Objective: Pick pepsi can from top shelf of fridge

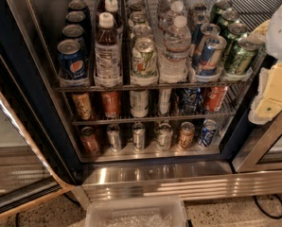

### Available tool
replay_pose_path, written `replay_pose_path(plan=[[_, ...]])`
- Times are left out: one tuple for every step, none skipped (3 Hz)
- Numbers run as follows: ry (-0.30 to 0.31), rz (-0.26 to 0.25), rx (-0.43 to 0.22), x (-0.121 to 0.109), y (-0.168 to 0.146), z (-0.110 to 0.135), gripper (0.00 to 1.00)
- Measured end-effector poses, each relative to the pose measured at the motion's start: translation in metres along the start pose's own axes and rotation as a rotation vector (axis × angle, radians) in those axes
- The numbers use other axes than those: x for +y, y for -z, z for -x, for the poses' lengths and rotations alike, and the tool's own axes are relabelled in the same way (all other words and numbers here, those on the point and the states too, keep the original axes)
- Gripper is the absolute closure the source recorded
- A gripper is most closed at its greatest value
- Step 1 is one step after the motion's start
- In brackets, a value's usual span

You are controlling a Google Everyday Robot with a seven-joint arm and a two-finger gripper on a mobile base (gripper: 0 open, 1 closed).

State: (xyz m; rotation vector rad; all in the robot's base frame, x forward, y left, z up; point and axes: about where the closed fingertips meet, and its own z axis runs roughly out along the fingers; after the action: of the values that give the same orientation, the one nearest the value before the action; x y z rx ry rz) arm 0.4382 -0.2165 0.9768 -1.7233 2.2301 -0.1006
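The fridge stands open in front of me. Its top shelf is a wire rack with divider lanes. The pepsi can is dark blue with a round red-white-blue logo and stands at the front of the leftmost lane, with more dark cans queued behind it. My gripper, white and pale yellow, hangs at the right edge of the view beside the fridge's right frame, level with the top shelf and far to the right of the pepsi can. It holds nothing that I can see.
The top shelf also holds tea bottles, pale cans, water bottles, slim blue-and-silver cans and green cans. Two lower racks hold assorted cans. The glass door is swung open at left. A clear plastic bin sits on the floor below the steel base.
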Motion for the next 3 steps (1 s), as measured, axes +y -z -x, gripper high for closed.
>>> replay_pose_path(plan=[[0.000, 0.000, 0.000, 0.000, 0.000, 0.000, 0.00], [-0.005, 0.000, -0.014, 0.002, -0.003, 0.006, 0.00], [0.046, 0.017, -0.072, 0.018, -0.018, 0.041, 0.00]])
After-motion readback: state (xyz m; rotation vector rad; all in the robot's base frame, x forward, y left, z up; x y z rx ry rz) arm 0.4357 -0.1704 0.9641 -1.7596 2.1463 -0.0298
